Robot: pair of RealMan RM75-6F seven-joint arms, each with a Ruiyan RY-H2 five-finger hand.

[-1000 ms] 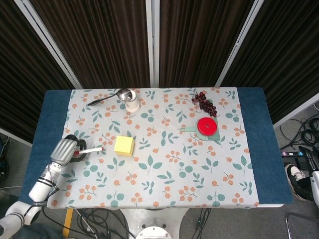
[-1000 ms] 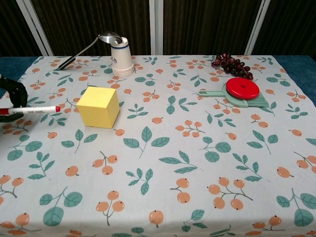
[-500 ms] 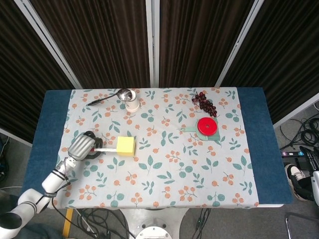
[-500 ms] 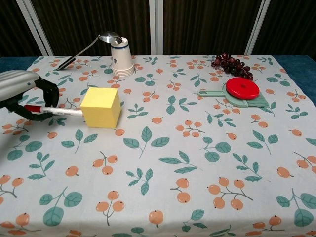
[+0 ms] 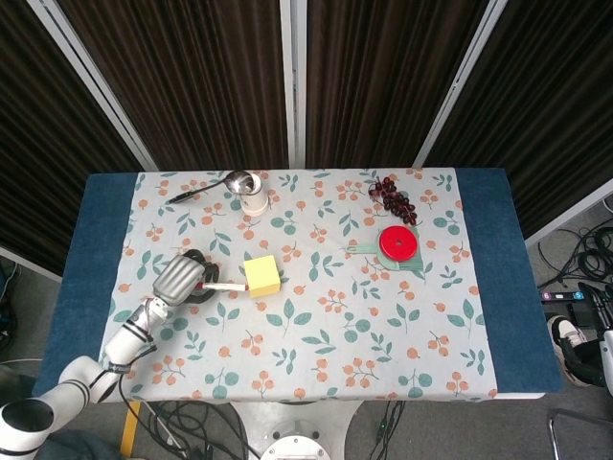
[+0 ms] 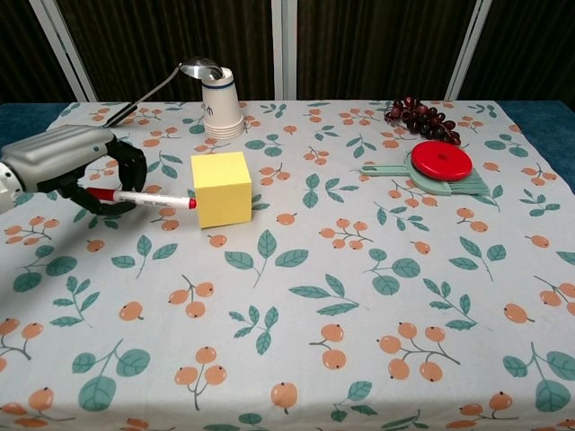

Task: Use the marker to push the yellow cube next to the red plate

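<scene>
The yellow cube [image 6: 222, 188] is sitting on the left half of the floral tablecloth [image 6: 359, 296], well apart from the red plate [image 6: 442, 160], which is lying over on the right side on top of a pale green flat piece [image 6: 467, 186]. The marker [image 6: 144, 197] is lying almost level, its red tip touching the cube's left face. The left hand [image 6: 76, 162] is gripping the marker's far end, dark fingers [image 6: 128, 160] curling around the barrel while the silver back of the hand is facing up. From the head view, the same hand [image 5: 182, 281] is reaching in from the table's left front, with the marker [image 5: 226, 286] pointing right into the cube [image 5: 261, 276].

Behind the cube, a white paper cup [image 6: 222, 106] is standing upside down near the back edge, with a metal ladle [image 6: 160, 83] resting against it, handle trailing off to the left. A bunch of dark grapes [image 6: 422, 118] is lying just behind the plate. The blue table [image 5: 491, 268] is showing past both ends of the cloth. The right hand is partly in sight at the head view's right edge.
</scene>
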